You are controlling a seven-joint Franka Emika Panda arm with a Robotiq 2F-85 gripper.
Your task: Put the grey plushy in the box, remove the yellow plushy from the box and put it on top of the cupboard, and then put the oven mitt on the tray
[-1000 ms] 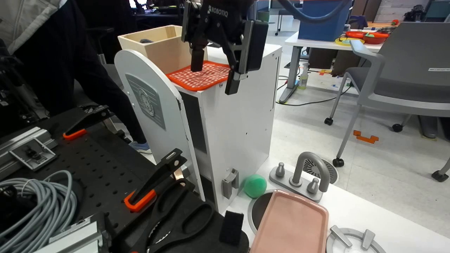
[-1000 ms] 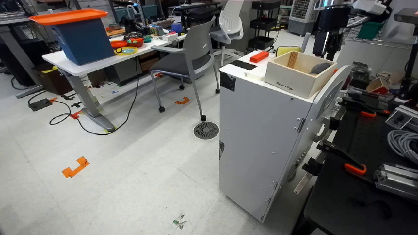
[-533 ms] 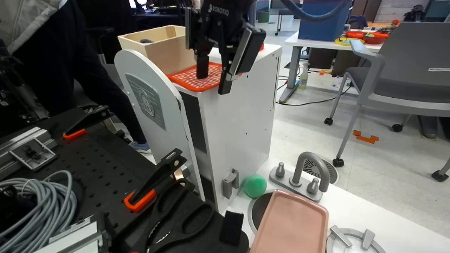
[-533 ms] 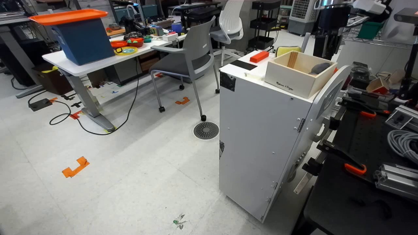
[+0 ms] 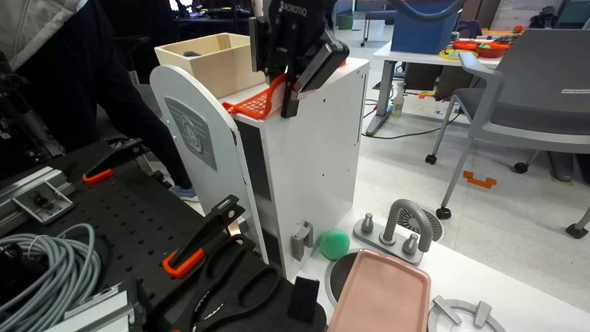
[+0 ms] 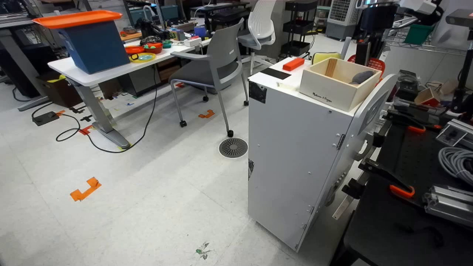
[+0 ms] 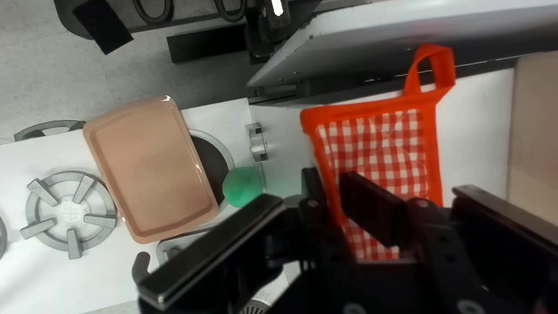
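The orange-red checked oven mitt has its near edge pinched between the fingertips of my gripper. That side of the mitt bends upward, while the rest slopes to the top of the white cupboard. Beside it stands the wooden box, with the grey plushy inside. Just beyond the box, partly hidden by it in an exterior view, is a yellow-green shape that looks like the yellow plushy; its support cannot be seen. The pink tray lies bare on the lower white counter, partly over the sink.
A grey faucet and a green ball are close to the tray. The cupboard's door swings out on the side of the black bench, which carries clamps and scissors. A red block lies at the cupboard's back.
My gripper has barely moved, and its jaws have come together on the mitt's edge. The mitt, flat before, is now folded up on that side. Box, plushies and tray have stayed put.
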